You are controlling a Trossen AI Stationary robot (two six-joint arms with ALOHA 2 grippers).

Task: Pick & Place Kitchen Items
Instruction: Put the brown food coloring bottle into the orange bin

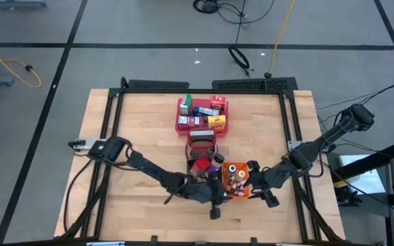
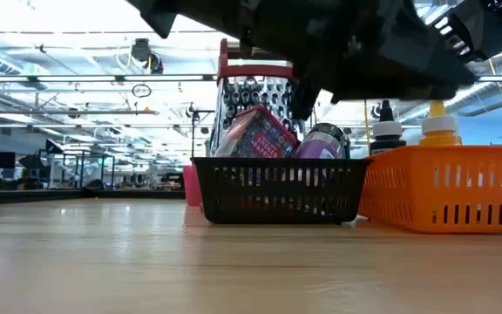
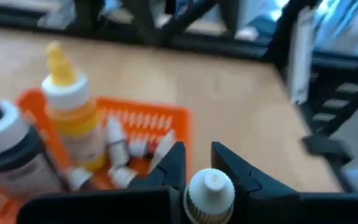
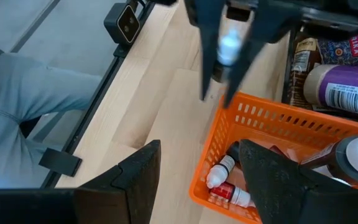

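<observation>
My left gripper (image 3: 196,155) hangs over the table just off the small orange bin (image 1: 236,179) and is shut on a small white-capped bottle (image 3: 210,190). The right wrist view shows that bottle (image 4: 228,45) between the left arm's fingers. My right gripper (image 4: 199,147) is open and hovers above the bin's near-right side (image 1: 266,194), touching nothing. Standing in the bin are a yellow bottle (image 3: 73,112) and a dark white-capped bottle (image 3: 8,149); tiny white pieces (image 3: 120,155) lie on its floor. More boxes sit on the red tray (image 1: 202,115). My left gripper pinches the small bottle between its two fingers (image 3: 171,165), just below the ribbed white cap (image 3: 211,186). The fingers come in at a slant, nearly sideways, and the cap sits far back between them. The bottle is lifted clear of the table, beside the orange bin.
The black wire basket (image 2: 277,187) stands left of the orange bin (image 2: 451,187) and holds a red pouch (image 2: 255,135) and a purple bottle (image 2: 321,141); a metal grater (image 2: 255,96) rises behind. A person's blue-jeaned leg (image 4: 17,106) shows beyond the table edge. Bare wood lies on the left.
</observation>
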